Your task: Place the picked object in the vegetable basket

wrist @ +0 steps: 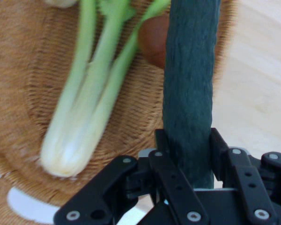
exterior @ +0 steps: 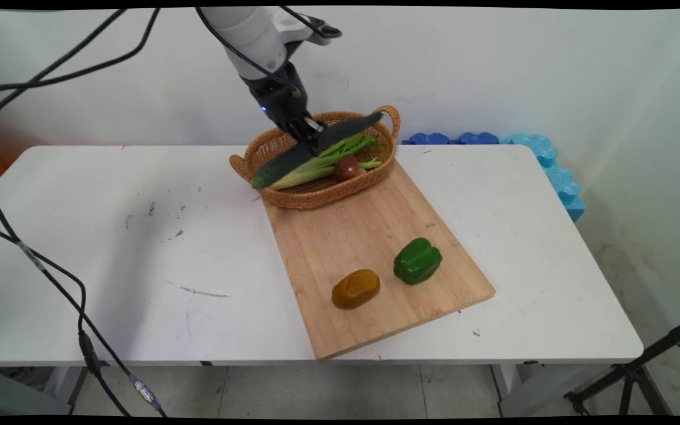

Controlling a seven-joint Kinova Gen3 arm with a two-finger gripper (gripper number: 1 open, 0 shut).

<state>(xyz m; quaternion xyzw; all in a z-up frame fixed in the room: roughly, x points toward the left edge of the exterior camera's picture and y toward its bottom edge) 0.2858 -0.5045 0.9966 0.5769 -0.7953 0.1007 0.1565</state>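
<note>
Hand view shows the gripper [wrist: 189, 154] clamped on a dark green cucumber [wrist: 189, 84] near its middle, fingers [wrist: 220, 152] tight on both sides. In the main view, nearest the camera, a yellow-brown potato [exterior: 356, 288] and a green pepper [exterior: 417, 260] lie apart on the wooden cutting board [exterior: 340, 236]. Beyond them the wicker basket [exterior: 316, 198] sits on the board's far end, holding celery [exterior: 322, 165] and a small reddish-brown round item [exterior: 346, 167]. The cucumber hangs slantwise just over the basket, both ends overhanging the rim. Judgement: a long load gripped mid-length may pivot; slow, level travel and clearance of the handles are advised. The arm descends from upper left, wrist tilted steeply downward.
</note>
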